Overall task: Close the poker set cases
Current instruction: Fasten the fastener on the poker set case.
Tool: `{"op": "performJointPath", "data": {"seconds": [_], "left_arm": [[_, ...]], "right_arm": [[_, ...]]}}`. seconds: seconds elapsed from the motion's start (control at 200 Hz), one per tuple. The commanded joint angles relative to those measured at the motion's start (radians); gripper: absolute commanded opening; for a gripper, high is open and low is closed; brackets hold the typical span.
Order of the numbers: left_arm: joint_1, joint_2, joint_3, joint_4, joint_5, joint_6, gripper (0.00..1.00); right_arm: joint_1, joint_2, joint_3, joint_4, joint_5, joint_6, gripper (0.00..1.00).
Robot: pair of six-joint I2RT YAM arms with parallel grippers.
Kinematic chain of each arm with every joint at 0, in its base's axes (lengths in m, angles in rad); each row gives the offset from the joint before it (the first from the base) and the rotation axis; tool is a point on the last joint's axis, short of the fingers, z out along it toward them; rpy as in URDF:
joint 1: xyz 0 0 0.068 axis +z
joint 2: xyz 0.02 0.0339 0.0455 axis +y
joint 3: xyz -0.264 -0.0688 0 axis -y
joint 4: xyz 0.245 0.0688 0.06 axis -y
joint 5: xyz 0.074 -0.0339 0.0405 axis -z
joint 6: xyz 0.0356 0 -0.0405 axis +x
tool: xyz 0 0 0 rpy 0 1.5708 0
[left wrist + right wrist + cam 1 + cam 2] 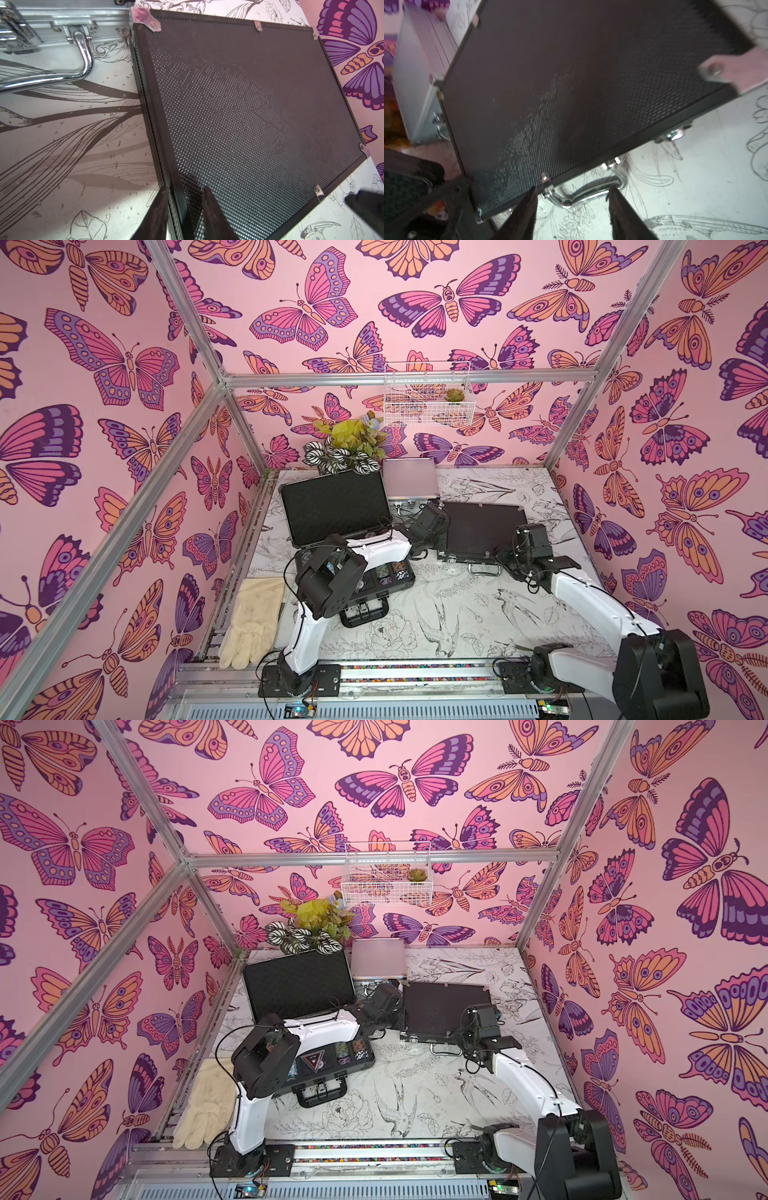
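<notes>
The flat black case (482, 531) lies closed on the table, its chrome handle (583, 193) at the front edge. My left gripper (186, 207) is shut on its left rim, one finger beside the side wall, the other on the dimpled lid (249, 114). My right gripper (572, 199) is open, its fingertips either side of the handle without touching it. The large dark-grey case (336, 506) stands open at the left, lid upright, chips in its base (386, 576). The small silver case (409, 479) sits closed behind, also seen in the left wrist view (62, 20).
A cream glove (253, 622) lies at the front left by the rail. A potted plant (349, 448) stands behind the large case. A white wire basket (428, 393) hangs on the back wall. Pink walls close in on three sides.
</notes>
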Motion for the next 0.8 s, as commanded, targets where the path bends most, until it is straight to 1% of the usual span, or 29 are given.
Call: {"op": "performJointPath", "data": {"seconds": [0.0,0.095,0.235,0.326,0.361,0.481,0.796], "left_arm": [[-0.013,0.034,-0.021,-0.158,0.033,0.027,0.30],[-0.012,0.032,-0.022,-0.161,0.030,0.027,0.30],[-0.009,0.026,-0.024,-0.163,0.031,0.017,0.31],[-0.007,0.021,-0.025,-0.163,0.037,0.014,0.31],[-0.005,0.017,-0.026,-0.163,0.040,0.013,0.32],[0.000,0.003,-0.026,-0.167,0.045,0.012,0.32],[0.000,0.001,-0.011,-0.185,0.058,0.015,0.32]], "right_arm": [[0.115,0.018,0.067,-0.096,0.060,-0.084,0.51],[0.188,0.032,0.066,-0.100,0.117,-0.083,0.48],[0.281,0.072,0.052,-0.063,0.172,-0.092,0.40],[0.311,0.126,0.054,-0.036,0.184,-0.118,0.32],[0.318,0.145,0.054,-0.027,0.192,-0.123,0.30],[0.348,0.190,0.054,0.008,0.224,-0.153,0.29],[0.350,0.281,0.059,0.081,0.311,-0.212,0.28]]}}
